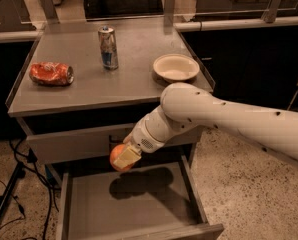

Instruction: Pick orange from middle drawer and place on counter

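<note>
- The white two-finger hand [125, 158] is closed around the small round orange fruit [115, 157], with one pale finger across its front.
- The fruit hangs above the floor of the open wide shallow grey metal drawer [139, 206], below the flat grey brushed-metal worktop [84, 81].
- Being round, it shows no long axis or heading.

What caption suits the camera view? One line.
Tool grips the orange above the open middle drawer, below the counter holding two cans and bowl.

Gripper [125, 158], orange [116, 157] above middle drawer [139, 215]; counter [89, 91] front free; can [108, 47], bowl [176, 67] behind.
</note>
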`<state>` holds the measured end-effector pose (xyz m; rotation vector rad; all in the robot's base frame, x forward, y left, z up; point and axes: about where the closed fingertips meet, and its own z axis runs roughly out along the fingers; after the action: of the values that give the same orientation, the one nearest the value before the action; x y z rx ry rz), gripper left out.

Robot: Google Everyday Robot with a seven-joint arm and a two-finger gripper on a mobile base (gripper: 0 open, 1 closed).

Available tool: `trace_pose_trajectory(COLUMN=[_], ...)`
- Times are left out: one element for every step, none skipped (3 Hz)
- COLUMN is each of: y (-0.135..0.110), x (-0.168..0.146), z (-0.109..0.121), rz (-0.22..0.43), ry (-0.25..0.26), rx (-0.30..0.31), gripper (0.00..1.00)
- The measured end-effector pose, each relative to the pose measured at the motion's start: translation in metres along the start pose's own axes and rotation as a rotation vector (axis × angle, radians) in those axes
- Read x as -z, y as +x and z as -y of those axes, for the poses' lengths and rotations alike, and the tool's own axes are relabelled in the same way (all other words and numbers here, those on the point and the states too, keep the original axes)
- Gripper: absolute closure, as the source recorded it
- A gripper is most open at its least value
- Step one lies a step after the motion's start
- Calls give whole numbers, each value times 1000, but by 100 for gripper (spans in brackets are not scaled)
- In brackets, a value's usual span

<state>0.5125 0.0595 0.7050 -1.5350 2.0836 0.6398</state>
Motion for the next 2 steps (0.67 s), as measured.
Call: trace_pose_trajectory(y=[-18,-18], x=[25,25], z=[4,3], rz=[-4,-4], ry=[49,47], rx=[39,38], gripper=[100,100])
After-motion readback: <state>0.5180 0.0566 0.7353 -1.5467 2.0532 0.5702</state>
